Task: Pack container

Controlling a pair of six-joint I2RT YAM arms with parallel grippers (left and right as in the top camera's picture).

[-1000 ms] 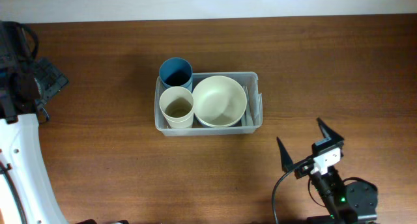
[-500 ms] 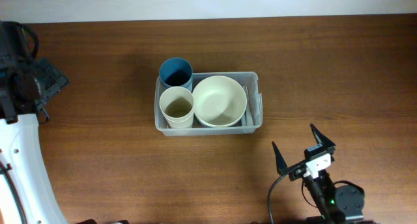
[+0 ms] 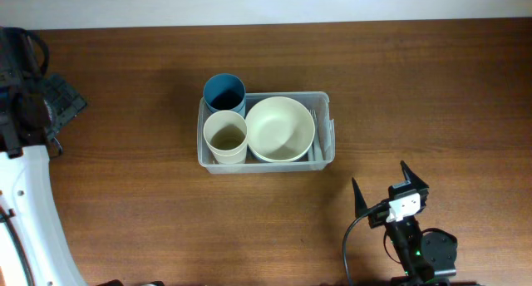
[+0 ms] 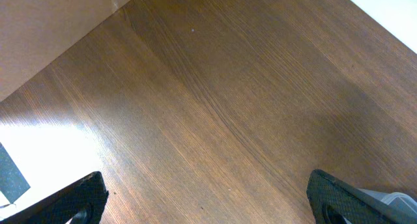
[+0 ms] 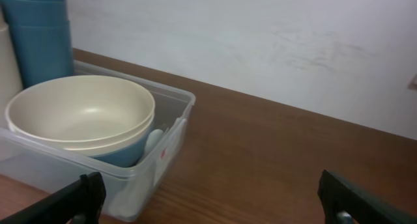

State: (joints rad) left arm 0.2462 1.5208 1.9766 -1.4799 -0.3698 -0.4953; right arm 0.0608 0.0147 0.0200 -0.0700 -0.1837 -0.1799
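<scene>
The clear rectangular container [image 3: 326,130] sits mid-table. It holds a cream bowl [image 3: 280,128] stacked on a blue bowl, a cream cup [image 3: 225,136] and a blue cup [image 3: 224,93]. In the right wrist view the container [image 5: 171,149] is at the left with the cream bowl [image 5: 78,113], the blue cup [image 5: 39,42] and a white utensil beside the bowl. My right gripper [image 3: 384,196] is open and empty, front right of the container. My left gripper [image 4: 208,201] is open over bare wood; its arm is at the far left edge.
The left arm's white body [image 3: 29,228] fills the front left corner. A pale wall [image 5: 260,35] runs behind the table's far edge. Bare wood table [image 3: 416,86] surrounds the container.
My right gripper moved lower. It stays open. The container and the left arm have not moved.
</scene>
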